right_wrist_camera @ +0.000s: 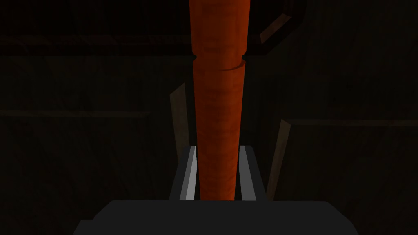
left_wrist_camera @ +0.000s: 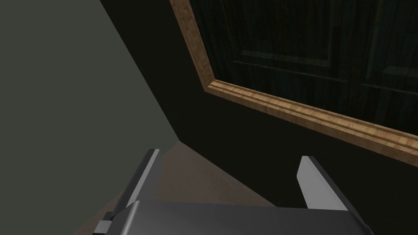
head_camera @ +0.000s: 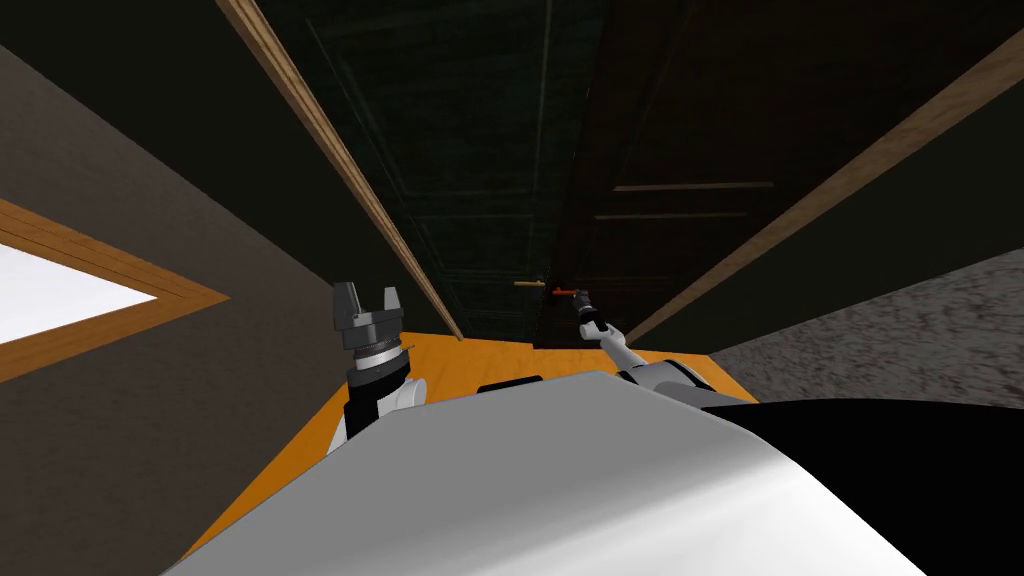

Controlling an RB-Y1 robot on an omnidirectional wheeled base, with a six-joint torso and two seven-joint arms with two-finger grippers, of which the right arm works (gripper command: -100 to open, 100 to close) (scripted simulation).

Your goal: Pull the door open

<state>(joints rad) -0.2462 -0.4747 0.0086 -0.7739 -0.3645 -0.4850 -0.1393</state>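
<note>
Dark door (head_camera: 680,150), orange handle (right_wrist_camera: 216,122) in right jaws, wooden frame (head_camera: 340,160) beside

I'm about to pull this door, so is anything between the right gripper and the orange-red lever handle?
Nothing visible does. The right gripper is shut on the orange-red lever handle of the dark panelled door, fingers pressing its sides. The open left gripper hangs apart, to the left.

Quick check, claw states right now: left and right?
Left claw: open, holding nothing.
Right claw: closed on the orange-red door handle.
</note>
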